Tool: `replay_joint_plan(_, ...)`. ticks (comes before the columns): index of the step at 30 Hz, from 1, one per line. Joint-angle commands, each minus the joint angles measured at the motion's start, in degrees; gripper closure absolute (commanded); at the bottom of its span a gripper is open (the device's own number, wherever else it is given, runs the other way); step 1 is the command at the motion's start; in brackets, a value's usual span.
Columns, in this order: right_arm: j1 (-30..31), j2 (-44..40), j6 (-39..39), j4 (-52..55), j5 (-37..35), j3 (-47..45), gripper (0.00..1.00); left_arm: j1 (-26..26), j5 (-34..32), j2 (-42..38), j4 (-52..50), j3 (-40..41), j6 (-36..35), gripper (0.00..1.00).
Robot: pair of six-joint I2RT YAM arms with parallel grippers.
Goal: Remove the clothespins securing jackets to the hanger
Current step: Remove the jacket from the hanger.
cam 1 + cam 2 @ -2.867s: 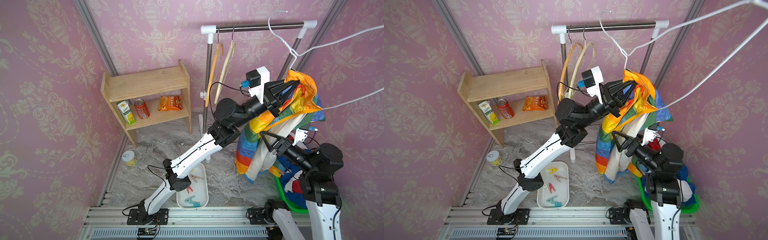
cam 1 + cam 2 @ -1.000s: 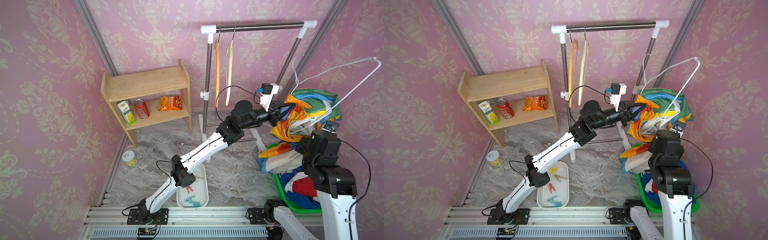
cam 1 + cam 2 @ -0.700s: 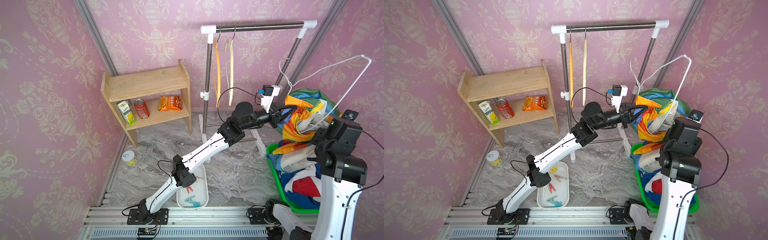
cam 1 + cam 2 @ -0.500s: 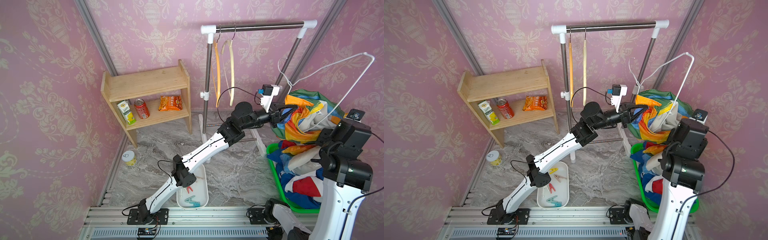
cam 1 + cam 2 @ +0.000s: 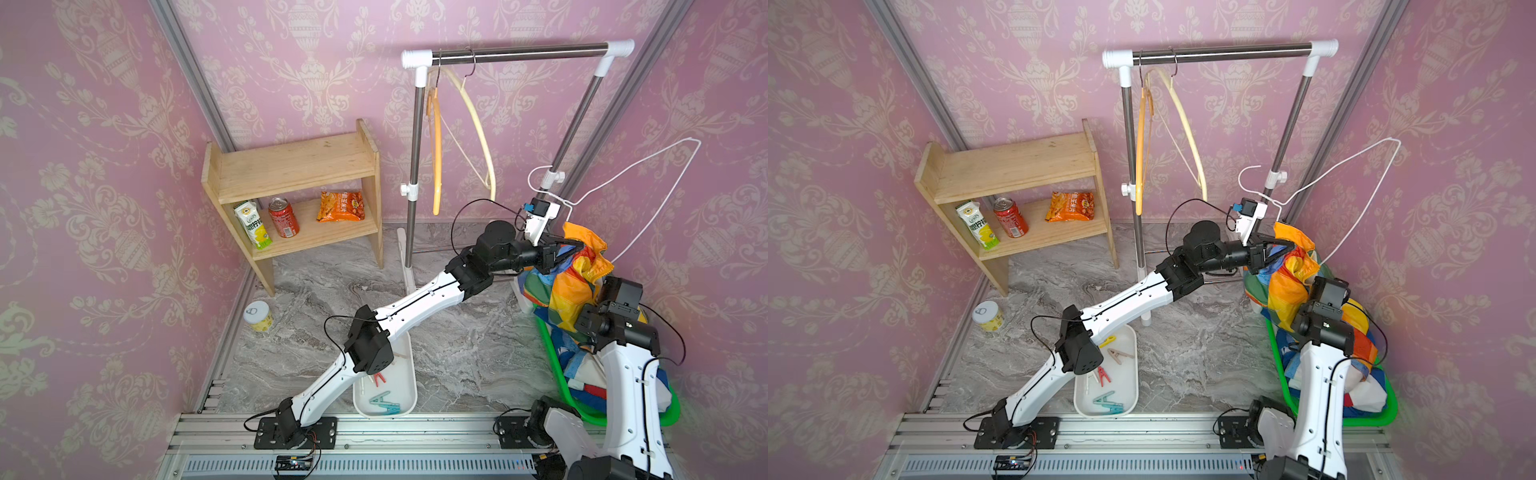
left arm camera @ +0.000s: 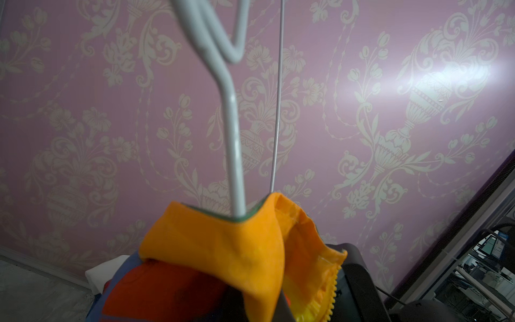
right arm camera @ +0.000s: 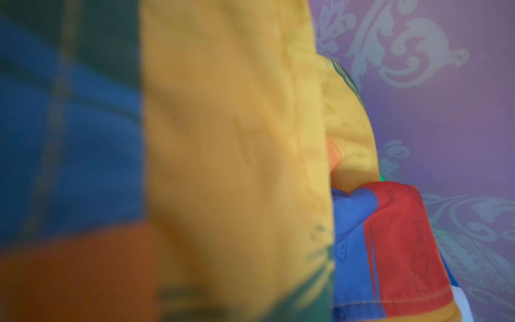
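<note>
Clothespins (image 5: 1106, 401), at least 5, lie in a white tray (image 5: 1135, 374) at the floor's front edge. Left gripper (image 5: 575, 248) is clamped on the orange collar of the rainbow jacket (image 5: 569, 286), from which a white wire hanger (image 6: 233, 139) rises. Right gripper sits closed behind that jacket, its hold hidden. Other jackets (image 5: 590, 390) fill the green basket (image 5: 586, 413) in the floor's front right corner.

This is a mock-up room in a robotics lab. Pink damask wallpaper panels (image 5: 104, 208) sit in aluminium framing (image 5: 194, 79) above a marble-look floor (image 5: 332, 299). A clothes rack (image 5: 519, 49) and a wooden shelf (image 5: 291, 166) of snacks furnish it, and two robot arms (image 5: 415, 297) are bolted to a rail (image 5: 415, 432).
</note>
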State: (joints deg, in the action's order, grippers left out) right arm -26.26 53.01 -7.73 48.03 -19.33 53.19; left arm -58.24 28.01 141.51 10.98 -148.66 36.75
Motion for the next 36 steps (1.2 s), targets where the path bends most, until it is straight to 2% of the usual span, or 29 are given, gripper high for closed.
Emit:
replay_joint_plan(1,-0.8,3.6,-3.1,0.9,3.3,0.3,0.98,0.5,0.5,-2.4,3.3,-0.6,-1.5,1.00)
replay_joint_plan(8,-3.1,15.8,-7.6,6.2,5.7,3.5,0.97,1.0,-0.2,-1.9,2.9,0.1,-2.5,1.00)
replay_joint_plan(10,-3.3,18.0,-9.8,8.0,3.8,4.8,0.93,1.2,-0.3,-1.9,2.6,0.3,-2.9,1.00)
replay_joint_plan(13,-3.7,18.2,-12.1,10.7,2.1,6.7,0.67,1.6,-0.1,-1.6,2.8,0.3,-2.7,1.00)
replay_joint_plan(15,-3.8,17.5,-13.0,12.9,1.5,8.3,0.58,1.9,-0.3,-1.3,3.2,0.2,-2.2,1.00)
replay_joint_plan(20,-3.8,12.2,-13.8,17.3,0.6,12.4,0.06,2.4,-0.1,-0.2,4.4,-0.6,-0.8,1.00)
replay_joint_plan(21,-3.8,11.0,-13.9,17.8,1.3,13.4,0.00,2.3,0.0,-0.2,4.4,-0.7,-0.8,1.00)
replay_joint_plan(24,-3.8,6.0,-14.4,18.6,5.5,17.7,0.00,2.4,-0.1,0.1,4.6,-0.9,-0.6,1.00)
replay_joint_plan(27,-3.8,0.5,-13.4,16.6,13.2,21.4,0.00,2.4,-0.1,0.4,4.5,-1.0,-0.8,1.00)
replay_joint_plan(32,-3.8,-4.5,-14.6,6.8,28.2,28.3,0.00,2.3,0.8,0.0,4.7,-0.4,-0.9,1.00)
replay_joint_plan(36,-3.8,-6.6,-17.7,-4.0,33.7,29.2,0.00,2.1,2.6,-1.0,3.7,1.2,-3.0,1.00)
